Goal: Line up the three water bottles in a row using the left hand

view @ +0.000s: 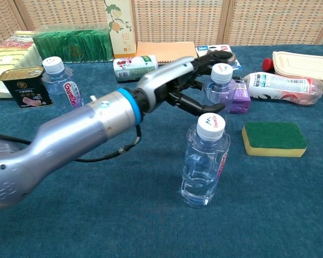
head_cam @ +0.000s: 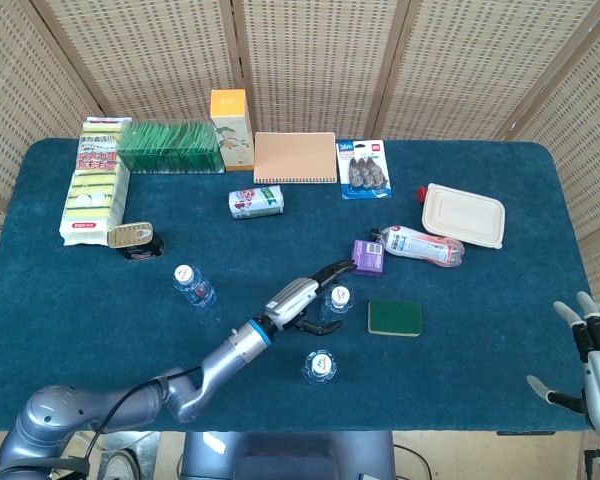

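Taking the green sponge [view: 274, 138] as the landmark: nearest the robot, the near bottle [view: 203, 160] stands upright on the counter [view: 97, 226], just to the sponge's left and closer to the camera, its white cap free of any contact. Judging from the task, it serves as one end of the row. Behind it, level with the sponge's far edge and to its left, the middle bottle [view: 219, 88] stands upright, right in front of the small purple box [view: 238, 100]. The left hand [view: 189, 80] hovers beside this bottle with its fingers [view: 201, 106] spread wide and holding nothing, so the bottle looks set down and the hand clear of it; whether a fingertip touches it cannot be told. In the head view this bottle [head_cam: 337, 301] sits between the sponge and the left bottle [head_cam: 192, 286], which stands well to the sponge's left near the flat tin [head_cam: 132, 238]; the three do not yet form a clean row, so my guess is that one bottle needs shifting. The right hand [head_cam: 592, 352] is held open in the air, fingers apart, at the counter's near right corner, well to the sponge's right, idle since the task calls for the left. Farther back lie the toppled pink-labelled bottle [view: 280, 86], a lidded container [view: 304, 62] and a notebook [head_cam: 295, 157].
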`<state>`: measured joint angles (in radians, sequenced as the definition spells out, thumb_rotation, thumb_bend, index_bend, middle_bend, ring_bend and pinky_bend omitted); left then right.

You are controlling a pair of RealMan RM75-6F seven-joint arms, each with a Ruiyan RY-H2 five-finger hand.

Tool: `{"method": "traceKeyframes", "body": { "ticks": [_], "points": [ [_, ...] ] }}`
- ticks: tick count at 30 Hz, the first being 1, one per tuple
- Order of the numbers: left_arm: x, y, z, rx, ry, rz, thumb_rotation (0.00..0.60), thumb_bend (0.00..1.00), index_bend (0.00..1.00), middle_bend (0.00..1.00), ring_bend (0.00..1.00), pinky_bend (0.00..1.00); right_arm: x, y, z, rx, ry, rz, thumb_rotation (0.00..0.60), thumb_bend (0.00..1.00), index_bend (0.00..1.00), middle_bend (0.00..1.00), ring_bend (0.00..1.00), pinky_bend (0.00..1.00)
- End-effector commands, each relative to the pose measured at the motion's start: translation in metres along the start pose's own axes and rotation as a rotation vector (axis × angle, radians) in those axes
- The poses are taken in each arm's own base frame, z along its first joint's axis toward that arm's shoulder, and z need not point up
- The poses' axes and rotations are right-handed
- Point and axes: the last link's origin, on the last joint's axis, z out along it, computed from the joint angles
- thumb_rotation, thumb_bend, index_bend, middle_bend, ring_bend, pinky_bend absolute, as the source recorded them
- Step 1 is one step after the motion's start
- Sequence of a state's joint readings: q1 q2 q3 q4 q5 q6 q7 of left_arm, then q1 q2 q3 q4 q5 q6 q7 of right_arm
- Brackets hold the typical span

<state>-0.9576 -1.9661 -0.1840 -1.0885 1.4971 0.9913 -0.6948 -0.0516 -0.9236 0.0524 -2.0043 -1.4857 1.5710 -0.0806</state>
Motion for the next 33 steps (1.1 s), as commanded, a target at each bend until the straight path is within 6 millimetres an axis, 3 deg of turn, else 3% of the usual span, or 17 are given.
{"method": "traceKeyframes", "body": {
  "ticks": [1,13,20,25,29,33],
  "points": [
    [0.012,-0.002,-0.026,-0.019,0.033,-0.02,0.6,0.33,0.0,0.0,0.0,0.16,-0.001,-0.001,-0.001,0.005,-0.004,-0.002,0.6,0.0,0.14,0.0,0.0,0.0],
    [0.039,-0.003,-0.096,-0.055,0.04,-0.083,0.6,0.33,0.0,0.0,0.0,0.15,-0.003,-0.007,-0.005,0.025,-0.009,-0.012,0.6,0.0,0.14,0.0,0.0,0.0],
    [0.042,-0.005,-0.145,-0.021,-0.056,-0.069,0.6,0.19,0.0,0.0,0.0,0.07,-0.005,-0.01,-0.005,0.036,-0.016,-0.019,0.6,0.0,0.14,0.0,0.0,0.0],
    [0.036,-0.009,-0.172,0.004,-0.098,-0.077,0.6,0.16,0.0,0.0,0.0,0.06,-0.007,-0.012,-0.006,0.044,-0.022,-0.022,0.6,0.0,0.14,0.0,0.0,0.0],
    [0.027,-0.013,-0.178,0.012,-0.122,-0.084,0.6,0.13,0.0,0.0,0.0,0.06,-0.007,-0.013,-0.007,0.047,-0.021,-0.024,0.6,0.0,0.14,0.0,0.0,0.0],
    [0.014,-0.017,-0.17,0.023,-0.147,-0.116,0.6,0.13,0.0,0.0,0.0,0.06,-0.007,-0.014,-0.008,0.053,-0.026,-0.026,0.6,0.0,0.14,0.0,0.0,0.0]
  ]
}}
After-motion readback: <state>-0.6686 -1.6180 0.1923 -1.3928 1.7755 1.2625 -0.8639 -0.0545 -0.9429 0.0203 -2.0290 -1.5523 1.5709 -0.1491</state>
